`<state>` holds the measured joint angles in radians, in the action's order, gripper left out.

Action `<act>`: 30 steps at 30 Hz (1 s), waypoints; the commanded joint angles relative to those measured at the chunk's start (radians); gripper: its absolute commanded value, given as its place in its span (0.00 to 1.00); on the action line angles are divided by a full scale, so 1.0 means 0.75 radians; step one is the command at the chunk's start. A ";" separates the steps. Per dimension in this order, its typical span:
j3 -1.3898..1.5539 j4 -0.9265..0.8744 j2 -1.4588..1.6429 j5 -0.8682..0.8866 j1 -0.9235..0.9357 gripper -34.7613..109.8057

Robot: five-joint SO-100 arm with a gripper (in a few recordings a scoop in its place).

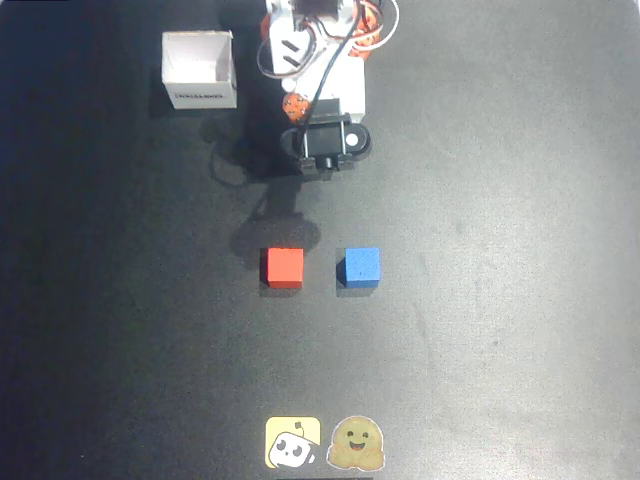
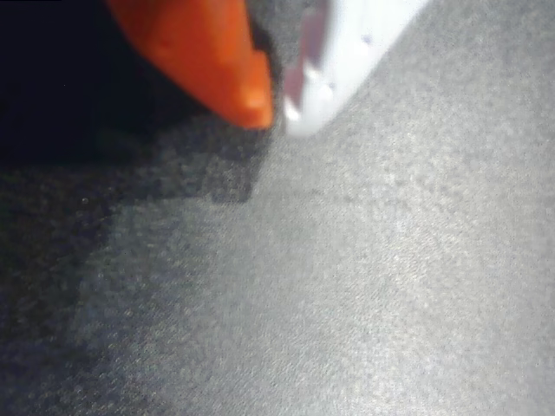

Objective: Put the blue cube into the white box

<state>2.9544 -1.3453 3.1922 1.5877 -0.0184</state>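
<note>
Blue cube (image 1: pixel 358 267) placement has not begun in earnest: judging from how things lie, this is the approach step, with nothing lifted yet. Largest in the overhead view is the dark bench (image 1: pixel 500 300), matte and bare over most of its surface. Next in size, the white-and-orange arm (image 1: pixel 318 60) sits folded at the middle of the far edge, its wrist camera pointing down at the cloth just in front of the base. The white box (image 1: pixel 199 68) stands open near the far-left corner, printed text on its near wall, just beside the arm's base. Two cartoon stickers (image 1: pixel 325 443) lie at the middle of the near edge. The red cube (image 1: pixel 284 267) rests about mid-bench, and the blue cube sits just beside it on the right, the two apart with a clear gap. In the wrist view the jaws (image 2: pixel 279 100) show as an orange finger (image 2: pixel 208 52) and a white one nearly touching at the tips, so they stand narrow and hold nothing, over bare cloth. The blue cube lies well apart from the jaws, toward the near edge. The next move likely calls for reaching forward, opening wide, and descending squarely over the blue cube without nudging its red neighbour.
</note>
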 commanded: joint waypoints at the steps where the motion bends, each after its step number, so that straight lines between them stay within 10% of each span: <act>1: 0.000 -0.006 0.006 -0.008 0.006 0.24; 30: -0.297 0.006 -0.297 -0.063 -0.012 0.24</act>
<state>2.8517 -1.3545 3.1017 1.5447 -0.0199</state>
